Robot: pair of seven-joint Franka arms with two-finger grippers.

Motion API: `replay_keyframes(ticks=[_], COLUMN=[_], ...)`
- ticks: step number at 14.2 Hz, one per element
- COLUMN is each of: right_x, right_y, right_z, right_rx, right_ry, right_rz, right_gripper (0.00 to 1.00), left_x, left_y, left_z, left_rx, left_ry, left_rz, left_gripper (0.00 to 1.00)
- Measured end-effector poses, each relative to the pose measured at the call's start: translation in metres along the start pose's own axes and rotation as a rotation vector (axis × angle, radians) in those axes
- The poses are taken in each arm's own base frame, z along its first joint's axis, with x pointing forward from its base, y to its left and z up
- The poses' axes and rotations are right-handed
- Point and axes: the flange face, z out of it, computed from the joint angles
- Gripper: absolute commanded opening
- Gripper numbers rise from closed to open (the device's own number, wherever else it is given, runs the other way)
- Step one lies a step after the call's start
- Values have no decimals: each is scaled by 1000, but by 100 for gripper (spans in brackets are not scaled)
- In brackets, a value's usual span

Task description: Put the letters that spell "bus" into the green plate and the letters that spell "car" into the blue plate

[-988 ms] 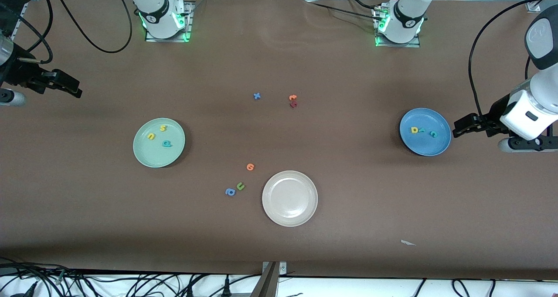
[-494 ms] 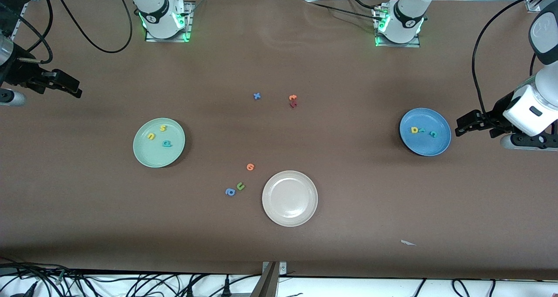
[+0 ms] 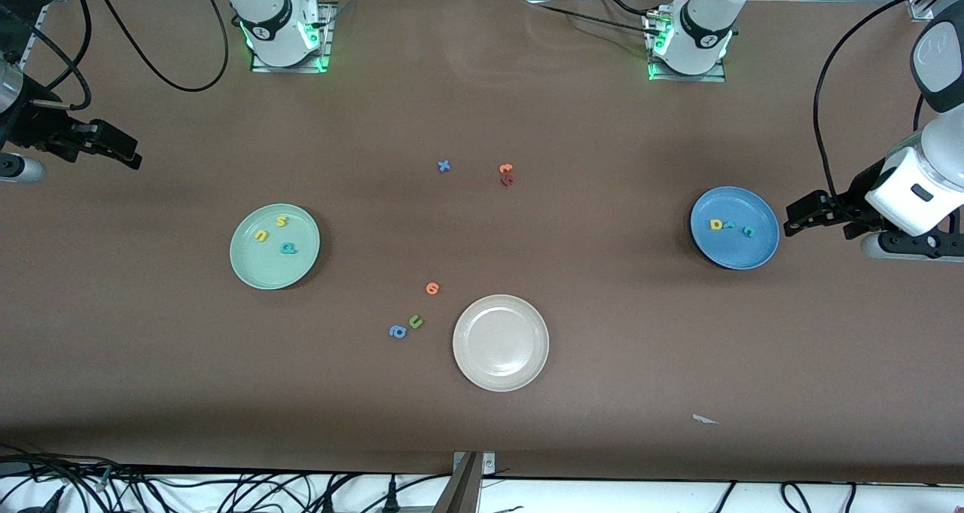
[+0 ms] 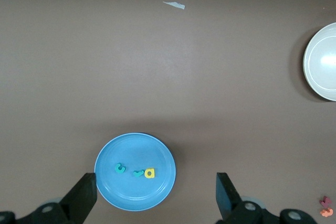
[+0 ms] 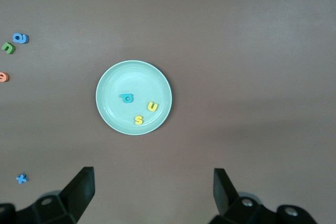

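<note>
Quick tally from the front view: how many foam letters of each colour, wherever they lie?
Teal letters: 3
Yellow letters: 3
Blue letters: 2
Orange letters: 2
Red letter: 1
Green letter: 1
Total: 12

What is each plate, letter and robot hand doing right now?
green plate: holds the teal b, yellow u, yellow s.
blue plate: holds the yellow letter and two teal letters.
white plate: nothing in it.
orange, green, blue and red loose letters: lying on the table.
left gripper: open, holding nothing, up beside the blue plate.
right gripper: open, holding nothing, at the right arm's end of the table.
</note>
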Motion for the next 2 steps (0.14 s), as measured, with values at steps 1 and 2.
replay_keyframes(ticks=[1, 2], right_x=[0, 0], right_y=[0, 0], right_z=[0, 0], right_rx=[0, 0], right_ry=[0, 0], right_rz=[0, 0], right_gripper=[100, 100], left_x=[0, 0], left_y=[0, 0], left_z=[0, 0], left_rx=[0, 0], left_ry=[0, 0], left_rz=[0, 0], left_gripper=[100, 100])
